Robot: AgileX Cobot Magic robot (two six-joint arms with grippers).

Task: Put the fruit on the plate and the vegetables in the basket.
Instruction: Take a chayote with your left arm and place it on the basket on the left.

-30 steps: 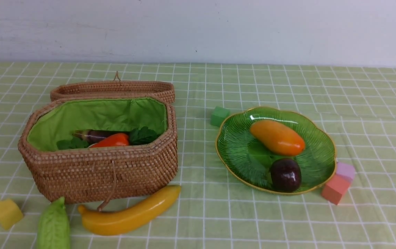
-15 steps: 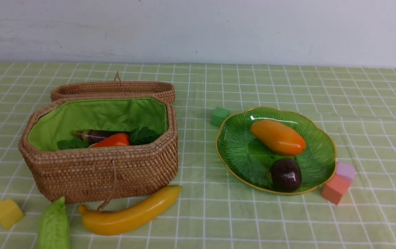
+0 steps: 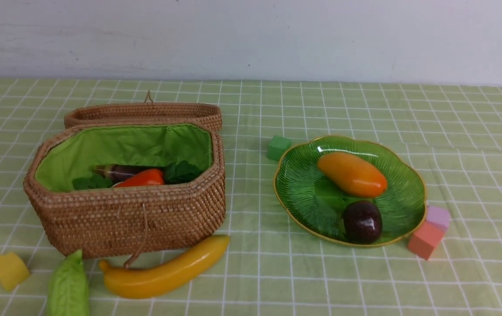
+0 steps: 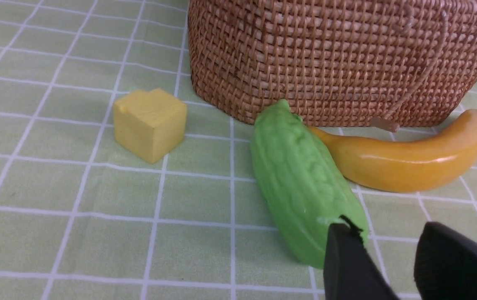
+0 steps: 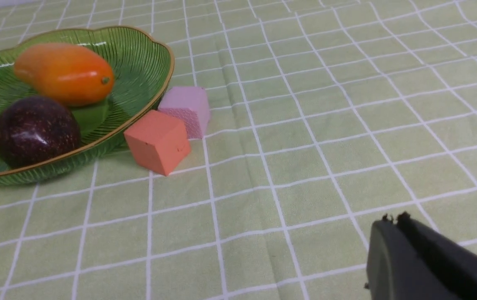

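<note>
A pale green checked tablecloth carries everything. On the robot's left stands one brown woven wicker basket with bright green lining, long axis left to right, its woven lid folded back behind it. Inside lie one orange-red carrot and one dark purple eggplant, both lengthwise and partly hidden.

On the right sits one translucent green ribbed glass plate with a gold rim.

One long yellow banana lies on the cloth before the basket, running from near-left to far-right, stem end leftward.

One bumpy light green gourd lies beside that stem, long axis near to far, its tip at the basket wall.

One orange-yellow oval mango lies aslant on the plate, with one round dark purple fruit nearer the robot.

Four foam cubes: yellow, green, pink, salmon.

The left gripper hangs by the gourd's near end, fingers apart, clasping nothing. The right gripper has its fingers pressed together over bare cloth.
</note>
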